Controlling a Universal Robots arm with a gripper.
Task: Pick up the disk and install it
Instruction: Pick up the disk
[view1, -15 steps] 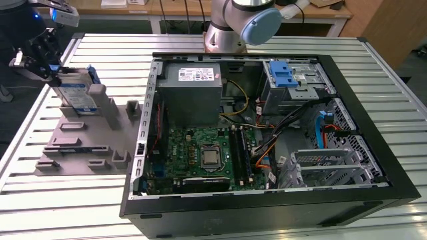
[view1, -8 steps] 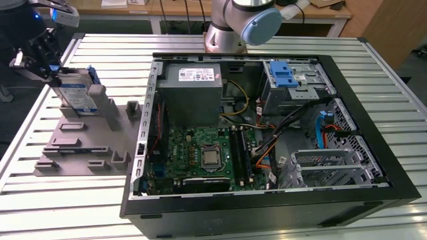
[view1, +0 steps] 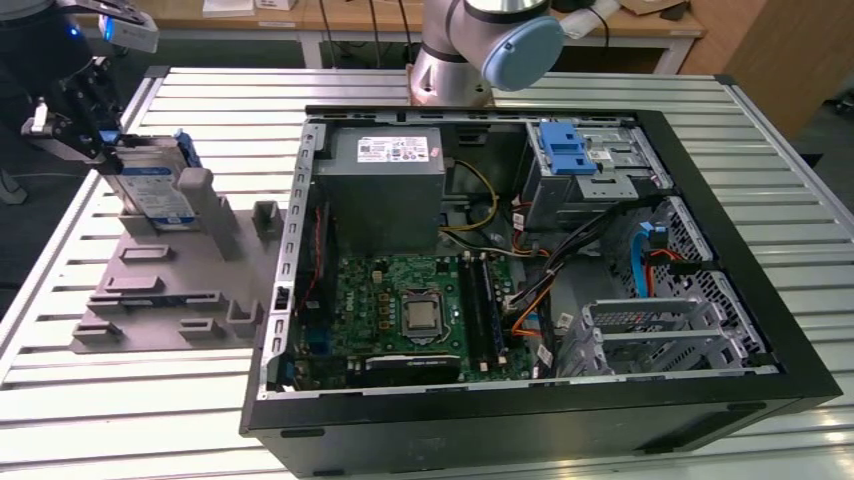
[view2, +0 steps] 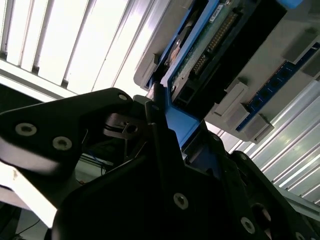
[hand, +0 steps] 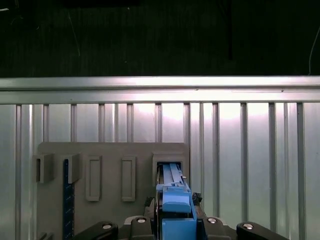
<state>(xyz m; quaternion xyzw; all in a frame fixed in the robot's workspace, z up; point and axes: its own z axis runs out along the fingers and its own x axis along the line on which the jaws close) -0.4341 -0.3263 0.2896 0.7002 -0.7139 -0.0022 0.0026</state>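
Observation:
The disk (view1: 151, 186), silver with a white-and-blue label and a blue bracket, stands on edge at the far end of the grey fixture plate (view1: 160, 275) on the exterior view's left. Its lower end sits between the fixture's posts. My black gripper (view1: 112, 148) comes down on its upper end and is shut on it. In the first wrist view the disk's blue edge (hand: 173, 202) runs between my fingers above the fixture's slot (hand: 170, 167). In the second wrist view the fingers (view2: 159, 117) clamp the blue bracket (view2: 176, 122).
An open computer case (view1: 747, 330) lies on the slatted metal table (view1: 160, 400), right of the fixture in the exterior view. Inside it are a grey power-supply box (view1: 384, 185), a motherboard (view1: 414, 310) and a metal drive cage with a blue latch (view1: 577, 150). The arm's base (view1: 454, 70) stands behind the case.

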